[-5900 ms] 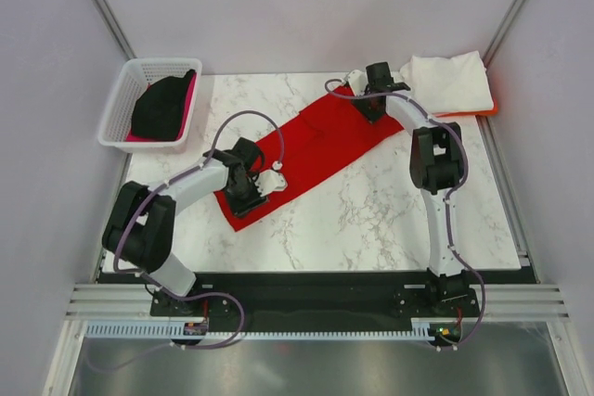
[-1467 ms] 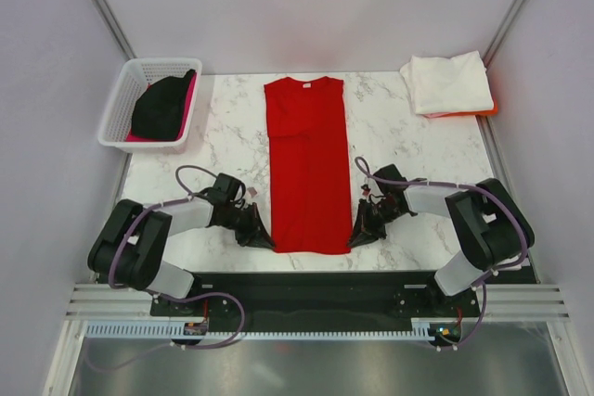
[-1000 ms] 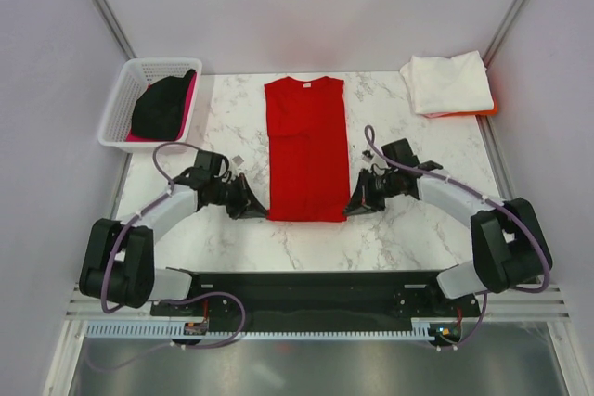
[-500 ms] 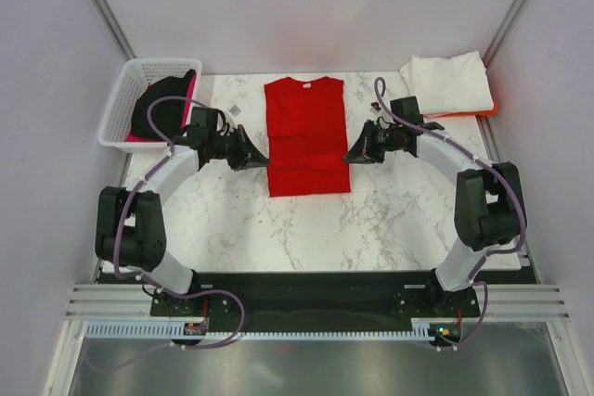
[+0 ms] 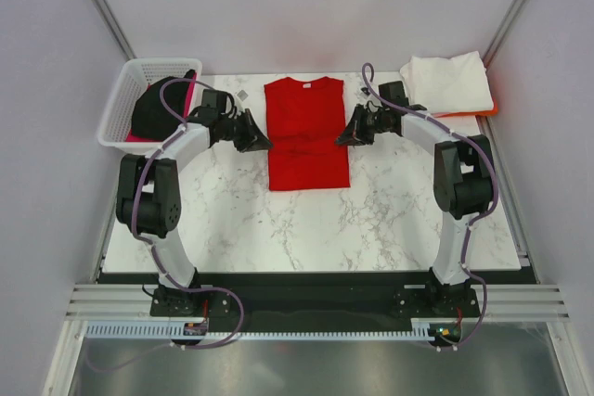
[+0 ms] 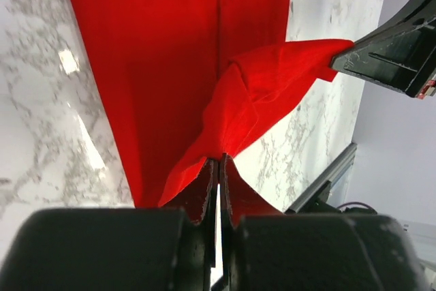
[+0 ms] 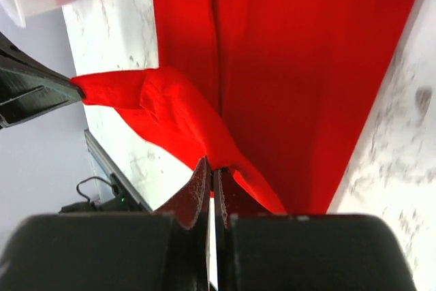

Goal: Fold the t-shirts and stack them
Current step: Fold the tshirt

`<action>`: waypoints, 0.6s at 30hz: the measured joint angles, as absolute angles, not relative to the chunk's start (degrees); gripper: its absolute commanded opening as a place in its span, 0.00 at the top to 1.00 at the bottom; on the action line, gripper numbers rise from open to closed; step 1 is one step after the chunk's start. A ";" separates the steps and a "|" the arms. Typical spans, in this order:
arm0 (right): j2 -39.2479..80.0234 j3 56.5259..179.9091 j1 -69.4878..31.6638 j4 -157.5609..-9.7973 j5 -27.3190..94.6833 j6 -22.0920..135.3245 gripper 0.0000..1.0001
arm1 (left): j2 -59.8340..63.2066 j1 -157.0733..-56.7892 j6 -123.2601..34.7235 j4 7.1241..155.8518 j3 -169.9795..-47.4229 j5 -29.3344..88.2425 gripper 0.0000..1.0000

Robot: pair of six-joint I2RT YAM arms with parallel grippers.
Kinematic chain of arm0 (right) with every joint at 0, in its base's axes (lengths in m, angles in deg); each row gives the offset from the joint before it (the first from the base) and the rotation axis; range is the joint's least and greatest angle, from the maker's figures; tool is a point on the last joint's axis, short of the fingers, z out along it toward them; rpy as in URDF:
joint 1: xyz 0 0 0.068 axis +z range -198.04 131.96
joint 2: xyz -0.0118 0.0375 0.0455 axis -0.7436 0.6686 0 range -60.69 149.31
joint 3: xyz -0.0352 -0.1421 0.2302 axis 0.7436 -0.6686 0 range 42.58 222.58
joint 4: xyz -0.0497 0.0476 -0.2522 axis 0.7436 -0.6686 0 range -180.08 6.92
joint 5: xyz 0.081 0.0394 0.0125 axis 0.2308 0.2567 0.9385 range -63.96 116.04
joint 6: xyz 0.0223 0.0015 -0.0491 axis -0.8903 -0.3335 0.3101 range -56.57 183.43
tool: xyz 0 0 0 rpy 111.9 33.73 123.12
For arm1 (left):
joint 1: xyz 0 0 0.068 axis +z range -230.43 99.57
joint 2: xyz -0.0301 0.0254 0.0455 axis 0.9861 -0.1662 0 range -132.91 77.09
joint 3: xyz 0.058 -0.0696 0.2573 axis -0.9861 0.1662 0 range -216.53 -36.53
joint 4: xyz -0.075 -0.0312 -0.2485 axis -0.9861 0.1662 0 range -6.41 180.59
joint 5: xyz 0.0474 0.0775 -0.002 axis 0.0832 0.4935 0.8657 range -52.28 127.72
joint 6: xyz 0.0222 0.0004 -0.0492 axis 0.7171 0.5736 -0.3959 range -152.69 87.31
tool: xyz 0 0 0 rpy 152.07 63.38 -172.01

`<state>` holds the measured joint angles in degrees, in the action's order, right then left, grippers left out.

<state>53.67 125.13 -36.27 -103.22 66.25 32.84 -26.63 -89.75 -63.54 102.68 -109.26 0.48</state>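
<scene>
A bright red t-shirt (image 5: 308, 132) lies lengthwise on the marble table (image 5: 390, 220), collar at the far end, its near half doubled back over itself. My left gripper (image 5: 260, 143) is shut on the left hem corner (image 6: 238, 100); in the left wrist view its tips (image 6: 219, 160) pinch the cloth. On the other side my right gripper (image 5: 342, 137) is shut on the right hem corner, its tips (image 7: 210, 167) clamping red cloth. The lifted hem hangs stretched between both grippers over the shirt's middle.
A white lattice basket (image 5: 119, 108) at the far left holds a black t-shirt (image 5: 162, 107) and a pink one (image 5: 191, 97). A folded white t-shirt (image 5: 447, 81) rests on an orange one (image 5: 481, 112) at the far right corner.
Both grippers have carried the red t-shirt's hem from the near end up toward the collar, folding the lower half over. The visible shirt has grown shorter.
</scene>
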 measured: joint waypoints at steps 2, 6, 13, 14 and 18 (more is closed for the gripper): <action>56.60 128.75 -36.29 -103.18 66.12 33.19 0.79 | -29.06 -89.78 -62.82 102.71 -111.82 1.33 0.84; 60.21 133.04 -36.68 -102.85 64.74 34.07 0.43 | -32.12 -89.75 -60.37 103.56 -114.88 4.77 0.45; 52.91 124.80 -40.75 -102.98 64.76 35.95 0.43 | -25.60 -89.43 -60.41 104.78 -108.23 8.96 0.28; 50.57 121.80 -41.43 -103.20 64.83 36.30 0.43 | -23.64 -89.38 -60.57 104.67 -106.03 8.88 0.28; 45.17 112.54 -42.32 -104.71 65.24 37.80 0.45 | -18.50 -89.38 -62.08 104.80 -97.98 6.75 0.31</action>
<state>45.17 112.54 -42.32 -104.71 65.24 37.80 -18.50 -89.38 -62.08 104.80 -97.98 6.75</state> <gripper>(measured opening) 0.565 0.704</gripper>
